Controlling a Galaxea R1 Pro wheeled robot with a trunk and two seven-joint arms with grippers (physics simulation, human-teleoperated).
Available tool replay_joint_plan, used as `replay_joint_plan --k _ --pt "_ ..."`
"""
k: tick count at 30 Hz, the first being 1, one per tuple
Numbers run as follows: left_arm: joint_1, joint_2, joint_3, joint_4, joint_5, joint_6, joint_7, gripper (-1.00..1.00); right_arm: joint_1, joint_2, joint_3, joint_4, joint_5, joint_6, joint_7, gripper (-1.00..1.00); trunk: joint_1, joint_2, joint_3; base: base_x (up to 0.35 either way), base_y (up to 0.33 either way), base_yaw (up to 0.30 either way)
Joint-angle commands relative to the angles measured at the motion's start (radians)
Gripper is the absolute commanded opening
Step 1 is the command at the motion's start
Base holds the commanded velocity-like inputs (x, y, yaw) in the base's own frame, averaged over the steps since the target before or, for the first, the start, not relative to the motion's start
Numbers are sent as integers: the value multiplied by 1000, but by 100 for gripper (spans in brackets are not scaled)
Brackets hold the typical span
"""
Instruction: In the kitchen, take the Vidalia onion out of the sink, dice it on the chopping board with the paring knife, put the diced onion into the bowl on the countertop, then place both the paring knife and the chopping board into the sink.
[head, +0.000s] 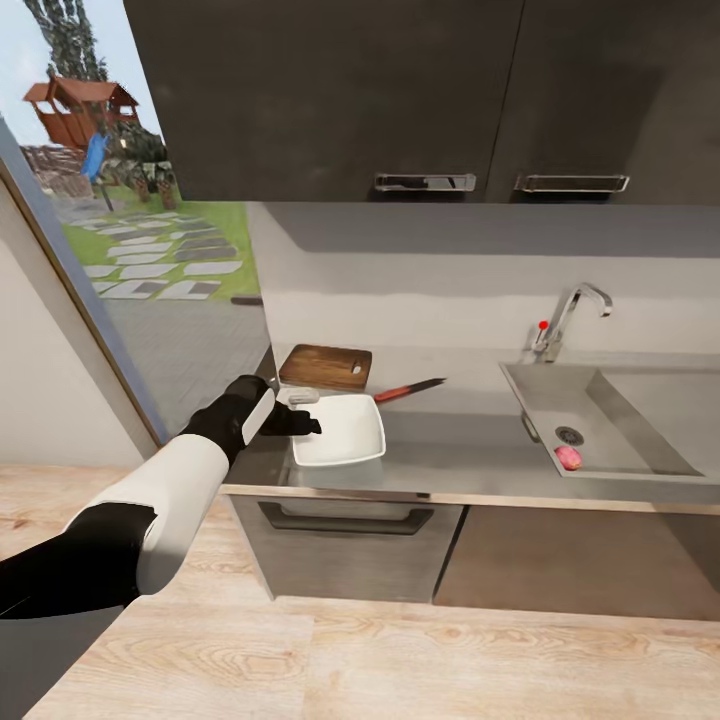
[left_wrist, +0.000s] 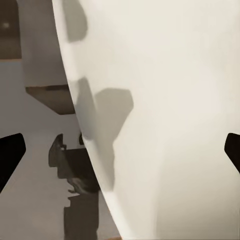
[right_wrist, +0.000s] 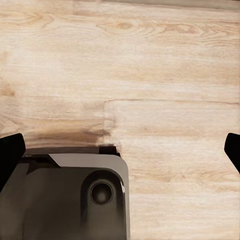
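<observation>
- The left gripper (head: 300, 420) sat at the bowl (head: 345, 432) rim (fingers apart).
- Chopping board (head: 325, 366) and paring knife (head: 408, 388) lay behind it.
- The Vidalia onion (head: 568, 458) rested in the sink (head: 640, 420).
- Right gripper (right_wrist: 120, 145): fingers spread, over floor.

Grey countertop (head: 450, 440) (sink (head: 640, 455) sunk in); on it chopping board (head: 325, 366); paring knife (head: 408, 389); white bowl (head: 340, 430)

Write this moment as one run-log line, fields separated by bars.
left gripper: at bowl rim | onion: in sink | knife: beside board
</observation>
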Motion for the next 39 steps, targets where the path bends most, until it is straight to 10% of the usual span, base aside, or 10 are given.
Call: replay_joint_plan --k 1,39 --pt "-1 1 -6 -1 7 4 2 100 0 0 0 0 0 -2 -2 100 1 -2 -3 0 0 0" --pt "-1 0 -6 -1 7 3 2 100 0 0 0 0 0 -2 -2 100 1 -2 -34 0 0 0"
